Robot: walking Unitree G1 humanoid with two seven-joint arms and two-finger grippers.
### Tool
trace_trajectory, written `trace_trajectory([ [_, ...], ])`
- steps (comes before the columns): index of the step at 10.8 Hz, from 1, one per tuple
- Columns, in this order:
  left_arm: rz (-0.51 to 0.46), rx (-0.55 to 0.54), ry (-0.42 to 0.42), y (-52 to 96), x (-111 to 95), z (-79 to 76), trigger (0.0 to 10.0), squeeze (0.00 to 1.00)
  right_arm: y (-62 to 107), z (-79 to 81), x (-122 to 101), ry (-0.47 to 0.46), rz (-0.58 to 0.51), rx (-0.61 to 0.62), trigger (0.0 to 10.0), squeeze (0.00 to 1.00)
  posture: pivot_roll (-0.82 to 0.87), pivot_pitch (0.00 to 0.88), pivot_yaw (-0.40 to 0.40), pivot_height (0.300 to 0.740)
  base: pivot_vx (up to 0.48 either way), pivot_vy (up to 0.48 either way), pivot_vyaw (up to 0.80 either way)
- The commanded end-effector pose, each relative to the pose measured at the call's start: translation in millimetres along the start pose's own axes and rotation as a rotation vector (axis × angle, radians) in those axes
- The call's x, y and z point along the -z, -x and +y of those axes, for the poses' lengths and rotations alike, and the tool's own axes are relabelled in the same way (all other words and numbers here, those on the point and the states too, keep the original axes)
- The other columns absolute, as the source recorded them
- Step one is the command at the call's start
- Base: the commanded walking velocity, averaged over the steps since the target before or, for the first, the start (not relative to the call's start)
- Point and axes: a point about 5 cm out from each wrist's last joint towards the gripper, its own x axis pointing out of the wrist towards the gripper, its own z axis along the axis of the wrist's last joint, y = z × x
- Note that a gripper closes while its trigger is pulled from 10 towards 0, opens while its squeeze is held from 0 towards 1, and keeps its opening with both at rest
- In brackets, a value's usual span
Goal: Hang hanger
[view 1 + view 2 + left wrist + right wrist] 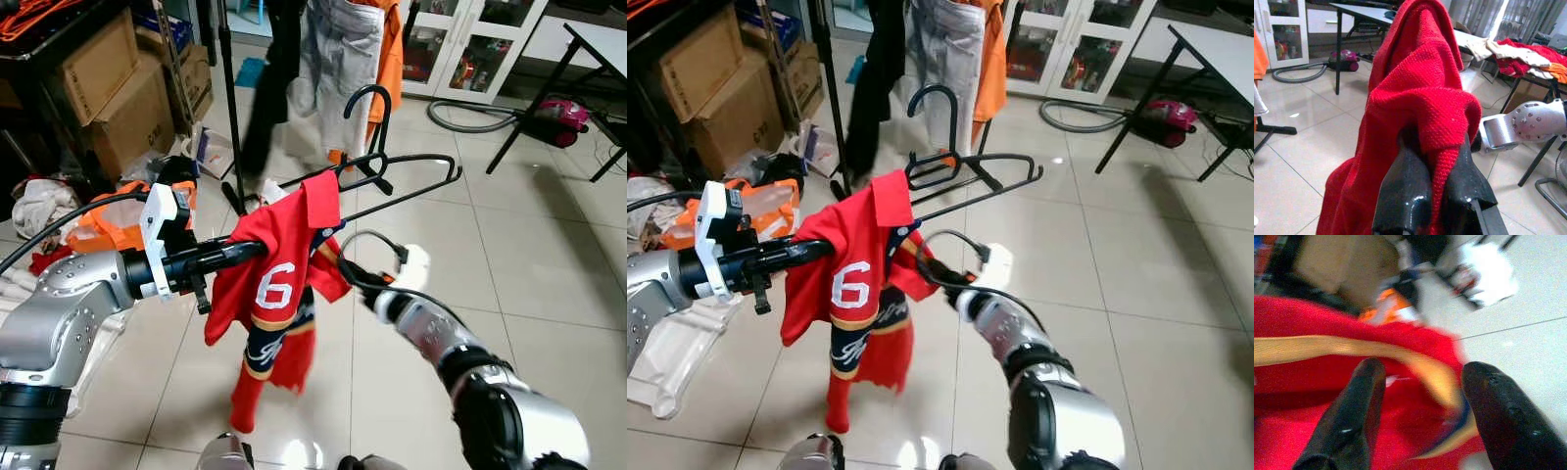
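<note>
A red jersey (279, 259) with a white 6 hangs in mid-air in front of me, and gold-trimmed red fabric dangles below it. A black hanger (421, 160) runs into its collar. The hanger's hook (377, 98) points up and its far arm sticks out bare to the right. My left gripper (240, 252) reaches in from the left and is shut on the jersey's shoulder; red knit is pinched between its fingers (1400, 196). My right gripper (1422, 369) is open at the jersey's right sleeve edge, with a gold trim band (1327, 347) lying across the gap.
A clothes rack pole (231, 98) stands behind with grey jeans (338, 59) and an orange garment hanging. Cardboard boxes (118, 93) and an orange clothes pile (108, 223) are at the left. A black-legged table (588, 59) and a pink vacuum (565, 113) are at the far right.
</note>
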Motion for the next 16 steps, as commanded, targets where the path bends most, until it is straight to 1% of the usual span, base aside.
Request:
trace_trajectory([
  [1, -0.026, 0.032, -0.041, -1.6, -9.6, -5.7, 10.0, 0.00, 6.7, -14.5, -4.7, 0.031, -0.027, 0.080, 10.0, 0.00, 0.15, 0.083, -0.112, 0.740, 0.000, 0.000, 0.00],
  [2, -0.025, 0.029, -0.040, -0.9, -9.2, -5.8, 10.0, 0.00, 10.5, -20.7, -14.2, 0.018, -0.071, 0.098, 10.0, 0.00, 0.15, 0.086, -0.112, 0.740, 0.000, 0.000, 0.00],
  [3, -0.023, 0.030, -0.038, -0.9, -8.3, -6.1, 10.0, 0.00, 11.1, -21.2, -17.0, -0.006, -0.075, 0.088, 10.0, 0.00, 0.14, 0.087, -0.112, 0.740, 0.000, 0.000, 0.00],
  [5, -0.024, 0.036, -0.037, -3.0, -8.2, -6.6, 10.0, 0.00, 7.7, -15.2, -8.8, -0.079, -0.037, 0.052, 10.0, 0.00, 0.14, 0.089, -0.112, 0.740, 0.000, 0.000, 0.00],
  [7, -0.025, 0.042, -0.037, -4.9, -8.6, -7.2, 10.0, 0.00, 4.8, -10.3, 0.2, -0.085, -0.003, 0.040, 10.0, 0.00, 0.14, 0.092, -0.113, 0.740, 0.000, 0.000, 0.00],
  [9, -0.022, 0.048, -0.039, -5.1, -9.1, -8.1, 10.0, 0.00, 3.9, -8.4, 5.4, -0.060, 0.022, 0.034, 10.0, 0.00, 0.14, 0.097, -0.114, 0.740, 0.000, 0.000, 0.00],
  [10, -0.019, 0.046, -0.040, -4.5, -9.1, -7.5, 10.0, 0.00, 4.9, -10.3, 8.6, -0.044, 0.037, 0.047, 10.0, 0.28, 0.14, 0.098, -0.113, 0.740, 0.000, 0.000, 0.00],
  [11, -0.019, 0.046, -0.040, -4.3, -9.1, -7.6, 10.0, 0.00, 5.4, -11.0, 11.4, -0.056, 0.042, 0.046, 10.0, 1.00, 0.14, 0.099, -0.112, 0.740, 0.000, 0.000, 0.00],
  [13, -0.017, 0.051, -0.037, -5.1, -8.8, -8.8, 10.0, 0.00, 5.0, -9.7, 14.2, -0.043, 0.057, 0.040, 10.0, 1.00, 0.13, 0.104, -0.109, 0.740, 0.000, 0.000, 0.00],
  [14, -0.017, 0.058, -0.034, -5.5, -8.8, -10.2, 10.0, 0.00, 4.2, -7.4, 16.4, -0.046, 0.069, 0.023, 10.0, 0.00, 0.13, 0.107, -0.108, 0.740, 0.000, 0.000, 0.00],
  [16, -0.018, 0.066, -0.032, -7.6, -8.9, -11.5, 10.0, 0.00, 1.6, -2.2, 17.6, -0.077, 0.071, 0.006, 10.0, 0.00, 0.13, 0.109, -0.108, 0.740, 0.000, 0.000, 0.00],
])
